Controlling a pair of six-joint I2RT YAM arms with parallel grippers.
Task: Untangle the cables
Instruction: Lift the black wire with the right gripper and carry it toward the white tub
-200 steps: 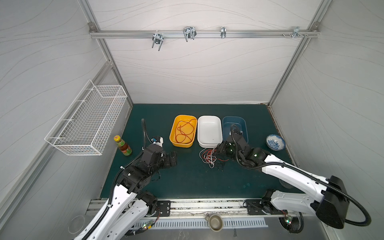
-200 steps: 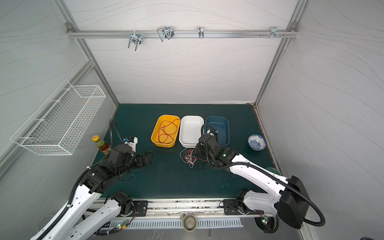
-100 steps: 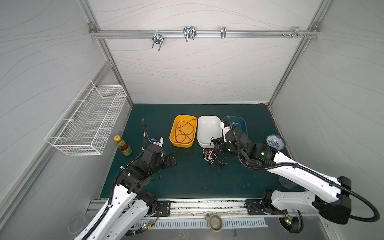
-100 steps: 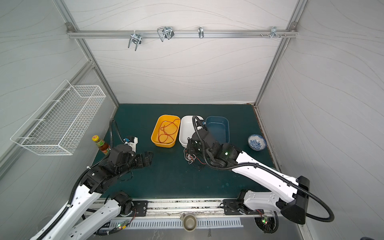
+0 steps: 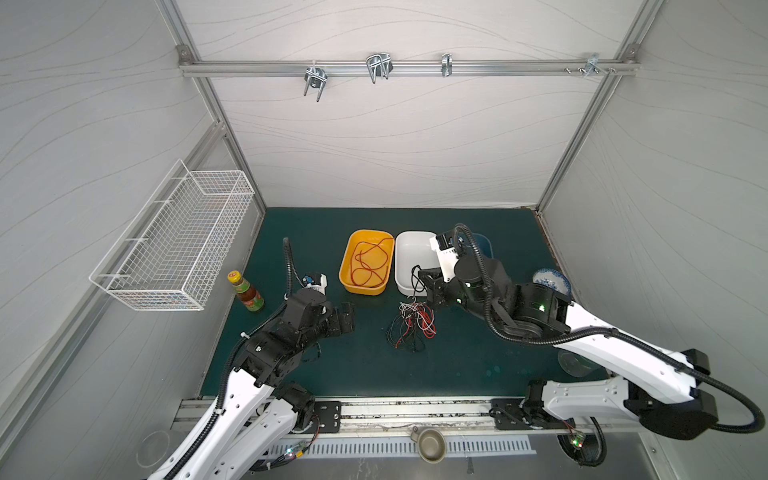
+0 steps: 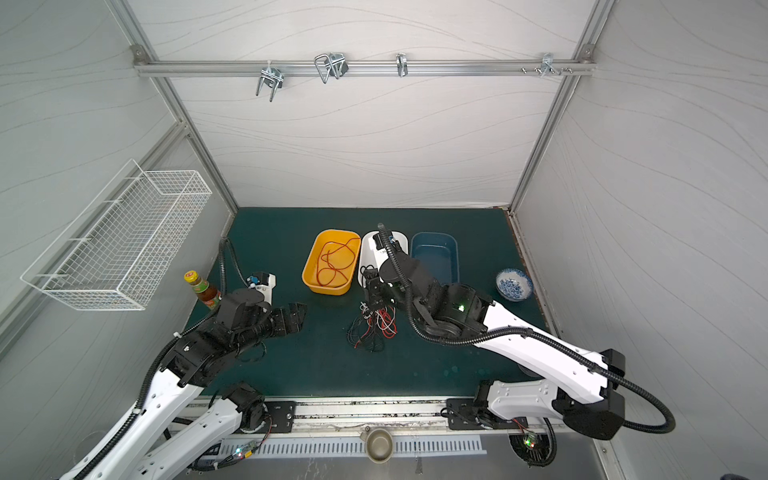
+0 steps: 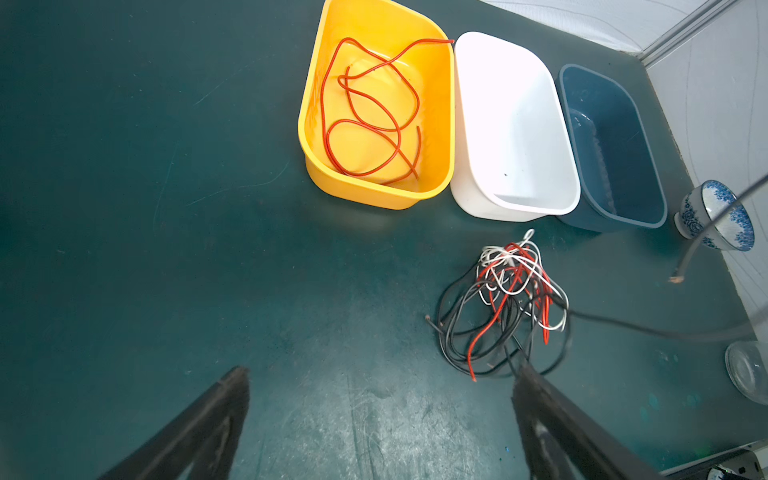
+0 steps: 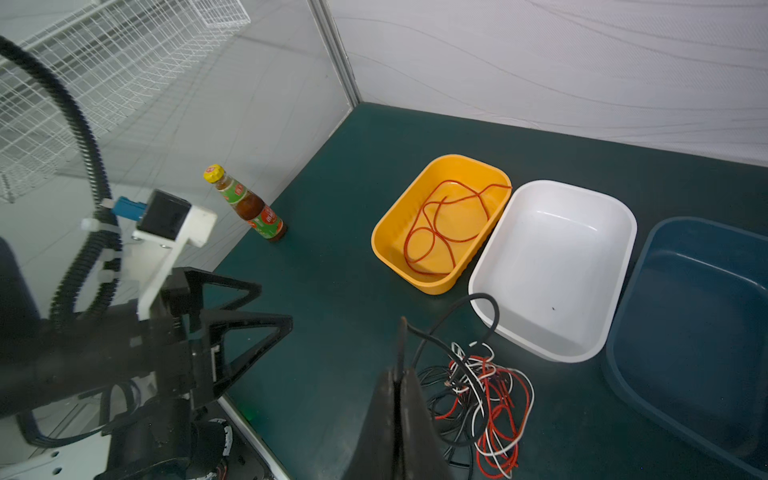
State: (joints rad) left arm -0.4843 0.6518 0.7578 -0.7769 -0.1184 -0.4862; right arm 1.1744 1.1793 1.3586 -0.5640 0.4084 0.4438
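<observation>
The right arm (image 5: 582,328) has been swung closer to the white bin (image 5: 400,266), the cables (image 5: 411,328) left tangled before it, the left gripper (image 5: 347,318) kept wide apart, and the right gripper (image 5: 422,280) kept pinched on a raised black cable (image 8: 484,297).

Three tubs are standing on the desk (image 5: 291,232): one yellow tub (image 5: 365,289), one white tub (image 5: 411,249) and one blue tub (image 6: 434,257). One red cable (image 7: 390,129) is lying in the yellow tub. One tangle (image 7: 503,303) is mixing cables of three colours, red, black and white; its strands are lying too knotted to count. One black cable (image 8: 482,295) is arching above it. One sauce bottle (image 5: 246,292), one patterned bowl (image 6: 514,283), one glass jar (image 7: 748,370), one wire basket (image 5: 178,241) and one metal cup (image 5: 430,442) are also showing. Two tools are showing: one left tool (image 7: 380,374), one right tool (image 8: 401,353). Four metal fittings (image 5: 378,68) are hanging on one rail (image 5: 498,66).
</observation>
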